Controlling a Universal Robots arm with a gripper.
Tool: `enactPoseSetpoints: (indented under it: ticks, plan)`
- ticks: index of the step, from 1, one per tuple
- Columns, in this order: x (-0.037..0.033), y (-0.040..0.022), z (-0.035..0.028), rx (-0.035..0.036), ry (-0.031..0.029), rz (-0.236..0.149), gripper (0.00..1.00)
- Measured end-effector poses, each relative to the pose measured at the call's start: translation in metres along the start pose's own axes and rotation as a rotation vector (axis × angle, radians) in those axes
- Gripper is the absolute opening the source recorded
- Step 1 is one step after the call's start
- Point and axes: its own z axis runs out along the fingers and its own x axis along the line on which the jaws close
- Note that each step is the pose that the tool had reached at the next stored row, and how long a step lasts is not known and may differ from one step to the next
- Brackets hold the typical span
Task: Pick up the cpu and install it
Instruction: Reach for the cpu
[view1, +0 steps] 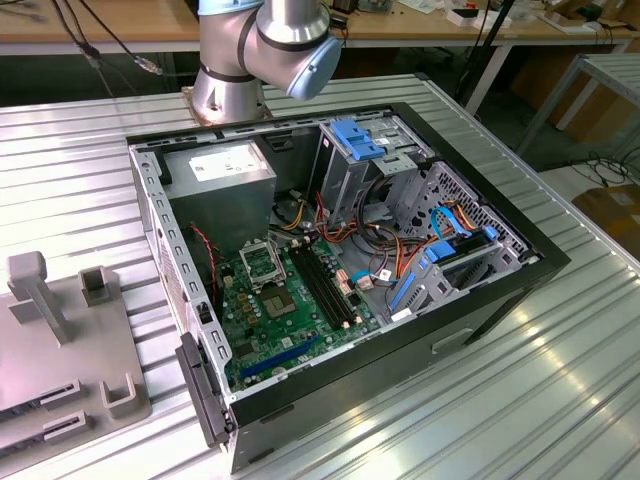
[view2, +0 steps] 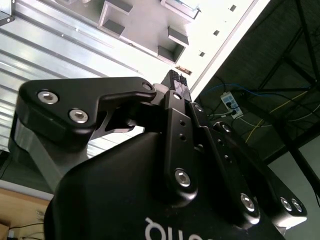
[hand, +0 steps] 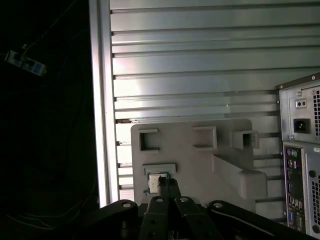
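Observation:
In the first wrist view the cpu, a small silver-grey square with a green edge, lies in a shallow framed pocket of the grey fixture plate. My gripper hangs above the plate with its fingers together and nothing between them. The fingertips overlap the cpu's edge in that view and hide part of it. The second wrist view shows the gripper shut, its tips pointing toward the fixture plate. In the exterior view the metal-framed socket sits on the green motherboard inside the open computer case.
The fixture plate with raised blocks lies on the ribbed metal table at the exterior view's left. A grey power-supply box, drive cages and cables crowd the case. The case's rear panel stands beside the plate. The table edge is near.

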Motion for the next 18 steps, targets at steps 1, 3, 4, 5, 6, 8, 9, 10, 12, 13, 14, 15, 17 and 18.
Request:
enactPoseSetpoints:
  ticks: [1,3,4,5,6,8,9,10,12,13,14,15,17,18]
  plan:
    - [0.0,0.0,0.0,0.0,0.0,0.0,0.11]
    - [0.0,0.0,0.0,-0.0002,0.0,0.0,0.11]
    - [0.0,0.0,0.0,-0.0002,0.0,0.0,0.11]
    - [0.0,0.0,0.0,-0.0002,0.0,0.0,0.11]
    - [0.0,0.0,0.0,-0.0002,0.0,0.0,0.11]
    - [0.0,0.0,0.0,-0.0002,0.0,0.0,0.11]
    - [0.0,0.0,0.0001,-0.0002,0.0001,0.0,0.11]
    - [0.0,0.0,0.0001,-0.0001,0.0001,0.0,0.11]
    - [0.0013,-0.0001,0.0009,-0.0004,0.0003,0.0,0.11]
    - [0.0023,-0.0005,0.0013,-0.0002,0.0009,0.0,0.11]
    - [0.0037,-0.0021,0.002,-0.0001,0.0022,0.0,0.11]
    - [0.005,-0.0053,0.0036,-0.0001,0.0047,0.0,0.11]
    - [0.0059,-0.0092,0.0058,0.0003,0.0086,0.001,0.11]
    - [0.0066,-0.0112,0.007,0.0005,0.01,0.001,0.11]
